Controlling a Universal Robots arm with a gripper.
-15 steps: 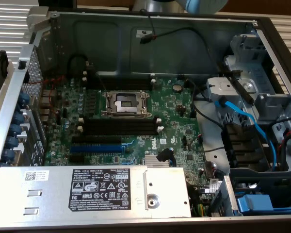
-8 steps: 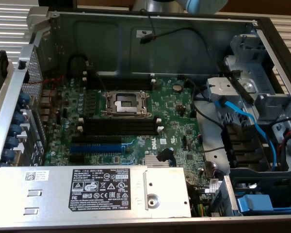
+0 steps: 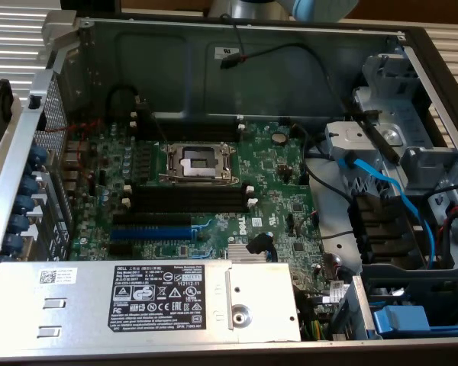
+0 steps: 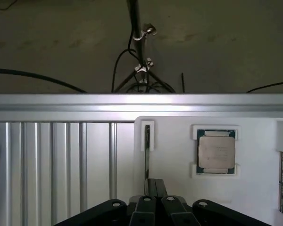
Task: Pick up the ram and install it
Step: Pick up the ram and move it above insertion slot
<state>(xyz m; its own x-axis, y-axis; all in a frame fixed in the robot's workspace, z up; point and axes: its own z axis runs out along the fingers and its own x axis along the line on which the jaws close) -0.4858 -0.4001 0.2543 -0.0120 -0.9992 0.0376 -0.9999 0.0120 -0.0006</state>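
At the jaws: your gripper (image 4: 156, 187) has its fingers drawn together, right at the near end of the ram. They do not pinch its edge.
Ram: the ram (image 4: 147, 150) stands on its long edge in a narrow slot of the white tray (image 4: 179, 197), outside the computer case. It shows you little more than a thin dark line.
Beside it: a processor chip (image 4: 216, 151) lies flat in its own pocket of that tray, apart from the ram.
How it handles: judge it light, stiff and thin, yet fragile. The board may crack if bent, and the chips and contact edge want no pressure.
Where to hold: grip it across its two flat faces near the middle of the upper edge, so it hangs level and the contact edge stays free.
Wrist view gives you: the ram, the tray and the ribbed metal table (image 4: 52, 165).
Exterior view gives you: the open case (image 3: 252, 46) with its motherboard (image 3: 275, 191). The black memory slots (image 3: 187, 200) appear empty beside the bare processor socket (image 3: 198, 162).
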